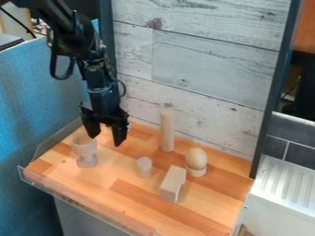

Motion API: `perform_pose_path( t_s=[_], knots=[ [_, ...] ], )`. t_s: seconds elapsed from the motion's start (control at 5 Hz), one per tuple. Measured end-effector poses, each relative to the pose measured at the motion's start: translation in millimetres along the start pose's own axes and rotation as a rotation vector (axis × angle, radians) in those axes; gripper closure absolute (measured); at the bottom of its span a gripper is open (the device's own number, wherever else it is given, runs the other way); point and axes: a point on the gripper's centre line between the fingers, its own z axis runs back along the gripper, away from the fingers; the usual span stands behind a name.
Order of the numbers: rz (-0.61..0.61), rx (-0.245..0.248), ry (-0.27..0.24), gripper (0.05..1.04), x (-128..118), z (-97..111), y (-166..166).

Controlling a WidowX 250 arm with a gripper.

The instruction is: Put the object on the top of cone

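My claw (pixel 106 139) hangs wide apart at left of centre, near the wooden goblet (pixel 87 150). Right of the goblet, on the counter (pixel 117 199), stand the small cylinder (pixel 144 167), tall cylinder (pixel 167 130), arched block (pixel 173 184) and egg-shaped piece (pixel 196 158).

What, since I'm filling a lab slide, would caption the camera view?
Open black gripper over a striped wooden tabletop bearing a pale wooden goblet and a tall, pale wooden cylinder.

Tool (pixel 106 141) hangs open nr wdn goblet (pixel 85 148) on tbl (pixel 209 209)
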Motion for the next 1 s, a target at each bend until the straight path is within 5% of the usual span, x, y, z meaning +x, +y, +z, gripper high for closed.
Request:
perform_pose_path(
  t_s=[0.8, 1.0],
  knots=[
    [0.042, 0.019, 0.046, 0.137, -7.6, -19.7, 16.5],
    [0.045, 0.033, 0.066, 0.423, -7.4, -28.7, 21.1]
  ],
)
